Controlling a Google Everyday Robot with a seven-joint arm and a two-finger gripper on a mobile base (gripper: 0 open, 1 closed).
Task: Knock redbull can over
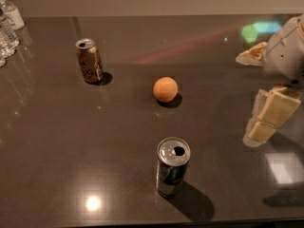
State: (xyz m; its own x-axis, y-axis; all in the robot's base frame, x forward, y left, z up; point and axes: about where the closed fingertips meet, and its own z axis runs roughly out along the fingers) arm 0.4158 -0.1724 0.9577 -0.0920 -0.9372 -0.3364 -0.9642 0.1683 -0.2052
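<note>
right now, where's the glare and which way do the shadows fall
Camera view: a bright spot of glare sits on the glossy table, near-left of the redbull can; a green flare shows at far right; the can's shadow falls toward the near right; the gripper hangs at the right edge.

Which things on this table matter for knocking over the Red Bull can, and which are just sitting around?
Part of the job:
- redbull can, upright, nearest the front
- tool, at the right edge, apart from the can

Just lying about:
- brown-gold can, far left
- orange ball, in the middle
- plastic bottles, left edge
</note>
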